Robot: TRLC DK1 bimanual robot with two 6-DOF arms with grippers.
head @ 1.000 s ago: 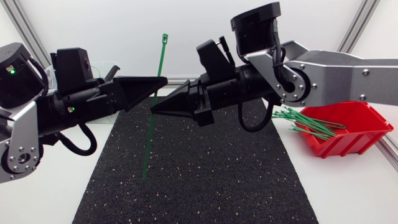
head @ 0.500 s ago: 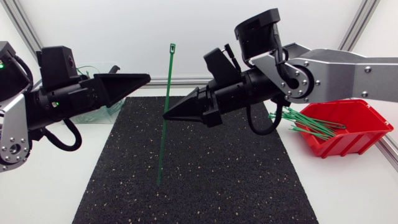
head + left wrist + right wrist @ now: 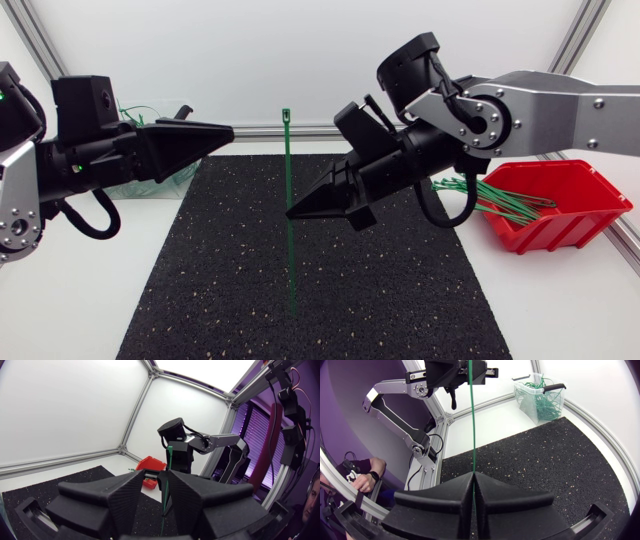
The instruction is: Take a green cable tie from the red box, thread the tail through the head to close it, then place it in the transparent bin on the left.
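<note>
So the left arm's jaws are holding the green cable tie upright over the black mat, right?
No. The right arm holds the green cable tie in its jaws, upright over the black mat; the head view shows the left arm's jaws apart from it.

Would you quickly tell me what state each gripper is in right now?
Left gripper: jaws slightly open, holding nothing.
Right gripper: closed on the green cable tie, which stands upright.
</note>
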